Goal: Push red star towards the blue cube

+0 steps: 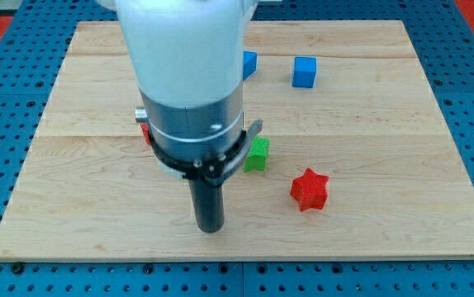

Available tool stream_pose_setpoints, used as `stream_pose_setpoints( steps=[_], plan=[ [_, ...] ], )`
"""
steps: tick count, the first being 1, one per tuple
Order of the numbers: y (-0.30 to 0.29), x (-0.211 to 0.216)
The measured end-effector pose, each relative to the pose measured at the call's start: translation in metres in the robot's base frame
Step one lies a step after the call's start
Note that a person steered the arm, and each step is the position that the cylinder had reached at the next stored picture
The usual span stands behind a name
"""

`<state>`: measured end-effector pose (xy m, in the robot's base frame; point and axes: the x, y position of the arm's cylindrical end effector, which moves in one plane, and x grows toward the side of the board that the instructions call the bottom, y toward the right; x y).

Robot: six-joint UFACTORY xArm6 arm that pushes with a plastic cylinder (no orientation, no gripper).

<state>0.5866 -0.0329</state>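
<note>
The red star (309, 189) lies on the wooden board (369, 124) right of centre, toward the view's bottom. The blue cube (304, 72) sits near the view's top, almost straight above the star. My tip (210, 228) rests on the board to the left of the red star and slightly lower, about a hand's width away and not touching it. The arm's white and grey body hides the board behind it.
A green block (257, 154) sits just above and left of the red star, beside the arm. Another blue block (249, 63) peeks out at the arm's right near the top. A red block (145, 132) shows at the arm's left edge.
</note>
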Motion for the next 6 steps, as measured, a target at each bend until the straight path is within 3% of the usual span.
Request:
stream_pose_setpoints(
  steps=[1, 4, 5, 6],
  plan=[
    [0.032, 0.008],
    [0.160, -0.046],
    [0.148, -0.092],
    [0.141, -0.109]
  ],
)
